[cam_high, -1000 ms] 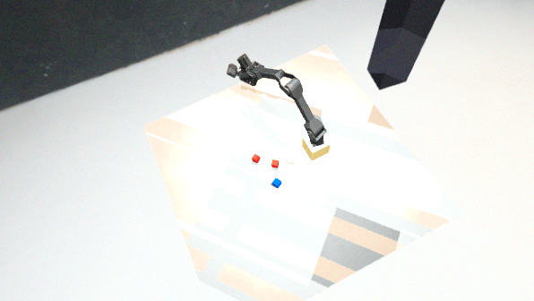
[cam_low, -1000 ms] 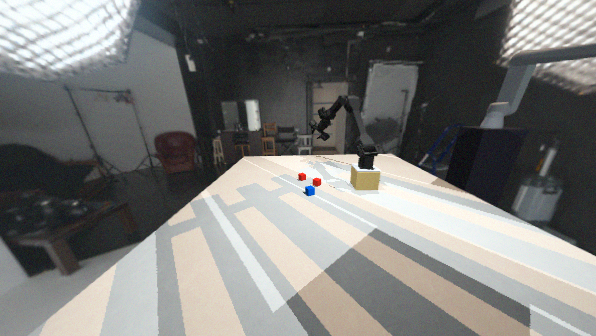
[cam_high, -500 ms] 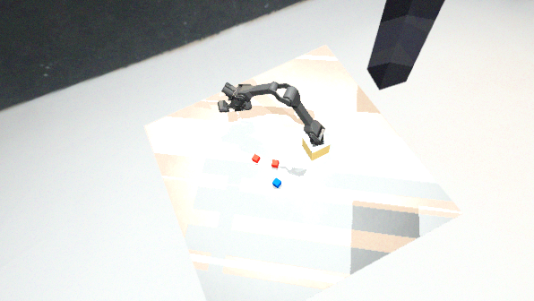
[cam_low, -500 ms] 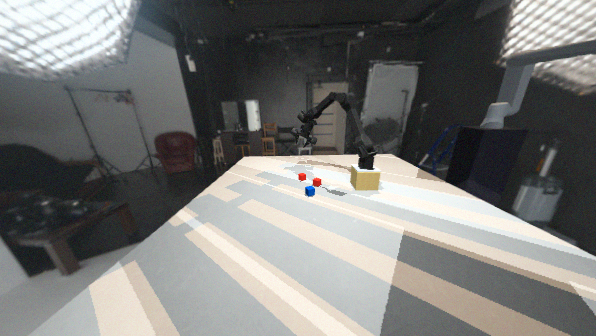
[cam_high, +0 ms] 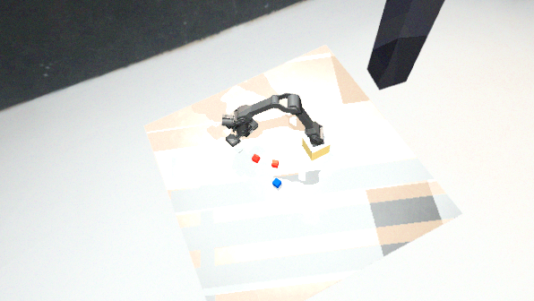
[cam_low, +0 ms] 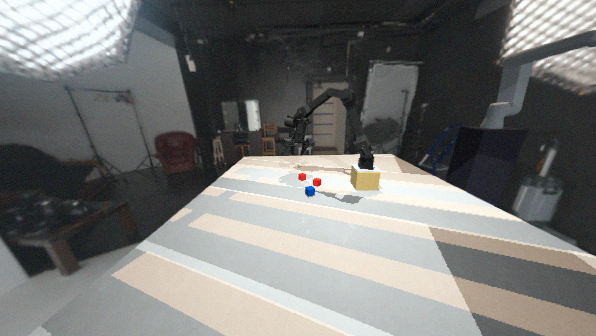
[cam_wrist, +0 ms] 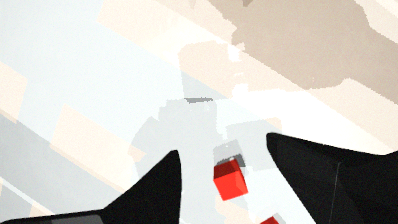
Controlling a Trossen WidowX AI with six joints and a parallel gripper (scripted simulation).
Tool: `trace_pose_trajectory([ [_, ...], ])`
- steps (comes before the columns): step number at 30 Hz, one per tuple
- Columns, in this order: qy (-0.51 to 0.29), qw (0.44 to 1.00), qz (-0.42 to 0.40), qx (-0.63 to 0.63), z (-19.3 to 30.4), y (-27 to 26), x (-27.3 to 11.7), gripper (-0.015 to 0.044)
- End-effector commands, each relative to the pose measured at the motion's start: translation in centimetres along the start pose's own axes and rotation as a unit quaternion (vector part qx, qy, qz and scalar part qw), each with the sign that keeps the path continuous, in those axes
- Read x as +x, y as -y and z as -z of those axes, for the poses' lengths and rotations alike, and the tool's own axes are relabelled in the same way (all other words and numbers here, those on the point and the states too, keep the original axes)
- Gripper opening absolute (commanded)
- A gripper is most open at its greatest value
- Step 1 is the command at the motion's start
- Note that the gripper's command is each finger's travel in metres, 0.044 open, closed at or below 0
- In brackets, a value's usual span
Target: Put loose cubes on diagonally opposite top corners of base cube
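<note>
A red cube (cam_high: pixel 255 158) (cam_low: pixel 302 176) lies on the table, and another red cube (cam_high: pixel 275 164) (cam_low: pixel 317 182) lies a little to its right. A blue cube (cam_high: pixel 277 183) (cam_low: pixel 310 191), apparently the base cube, lies apart from both. No cube is on top of another. My gripper (cam_high: pixel 243 140) (cam_low: pixel 302 150) (cam_wrist: pixel 223 148) is open and empty, raised above the table behind the cubes and nearest the left red one. In the wrist view one red cube (cam_wrist: pixel 230 186) shows below, between the finger outlines, and part of another red cube (cam_wrist: pixel 270 220) shows at the bottom edge. The blue cube is outside the wrist view.
The arm stands on a yellow block (cam_high: pixel 320 152) (cam_low: pixel 365 179) to the right of the cubes. The arm arches back and left from it. A dark pillar-like object (cam_high: pixel 400 49) stands beyond the striped table (cam_high: pixel 287 269) (cam_low: pixel 300 280).
</note>
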State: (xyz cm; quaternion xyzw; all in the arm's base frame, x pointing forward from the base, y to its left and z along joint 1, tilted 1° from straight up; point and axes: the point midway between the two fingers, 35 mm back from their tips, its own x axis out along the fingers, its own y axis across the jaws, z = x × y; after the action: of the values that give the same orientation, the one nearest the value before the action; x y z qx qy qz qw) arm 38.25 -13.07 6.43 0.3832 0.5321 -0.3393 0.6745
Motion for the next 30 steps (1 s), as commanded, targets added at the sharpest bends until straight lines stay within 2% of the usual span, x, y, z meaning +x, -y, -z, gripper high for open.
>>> trace_pose_trajectory([
  [1,-0.034,0.997,0.029,-0.057,3.9,-0.3,-0.1,0.0265],
  [6,-0.071,0.987,0.061,-0.128,8.5,-0.5,-0.8,0.0265],
  [11,-0.072,0.987,0.062,-0.131,8.7,-0.5,-0.6,0.0265],
  [17,-0.072,0.987,0.062,-0.131,9.5,0.4,5.1,0.0265],
  [30,-0.072,0.987,0.062,-0.131,9.7,0.7,6.9,0.0265],
])
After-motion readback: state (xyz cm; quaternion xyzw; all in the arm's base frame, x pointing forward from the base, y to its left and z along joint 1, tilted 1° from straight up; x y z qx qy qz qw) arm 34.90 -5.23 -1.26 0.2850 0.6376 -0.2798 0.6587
